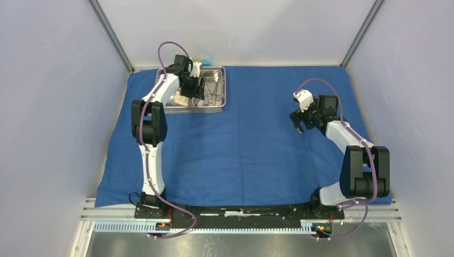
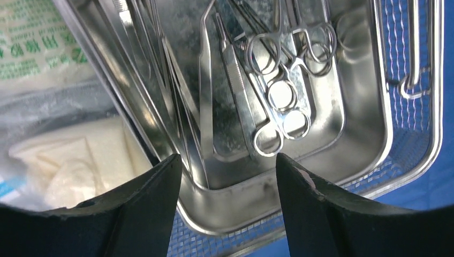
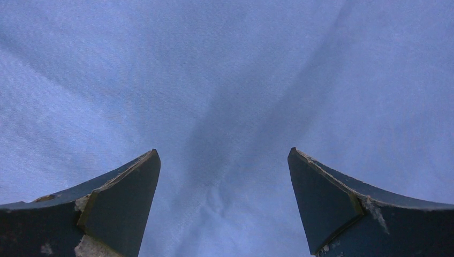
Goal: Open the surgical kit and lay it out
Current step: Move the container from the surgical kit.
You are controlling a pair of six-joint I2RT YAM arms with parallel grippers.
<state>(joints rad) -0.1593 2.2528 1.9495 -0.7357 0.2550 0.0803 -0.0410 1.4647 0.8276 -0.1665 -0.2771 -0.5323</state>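
Our left claw (image 2: 227, 156) hangs open and empty above the pan (image 2: 358, 96); our right claw (image 3: 223, 150) gapes wide over the cloth (image 3: 225, 80).

One cloth (image 1: 257, 150), one tray (image 2: 415, 152), one pan (image 2: 358, 107), perhaps three ring-handled instruments (image 2: 256, 110)

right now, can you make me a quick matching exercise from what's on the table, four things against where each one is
Things
1. left claw
2. right claw
3. ring-handled instruments
4. packets

Places
a. lying inside the steel pan
b. open, above bare blue cloth
c. in the mesh tray, beside the pan
d. open, over the pan's near rim

Pairs: 1-d, 2-b, 3-a, 4-c
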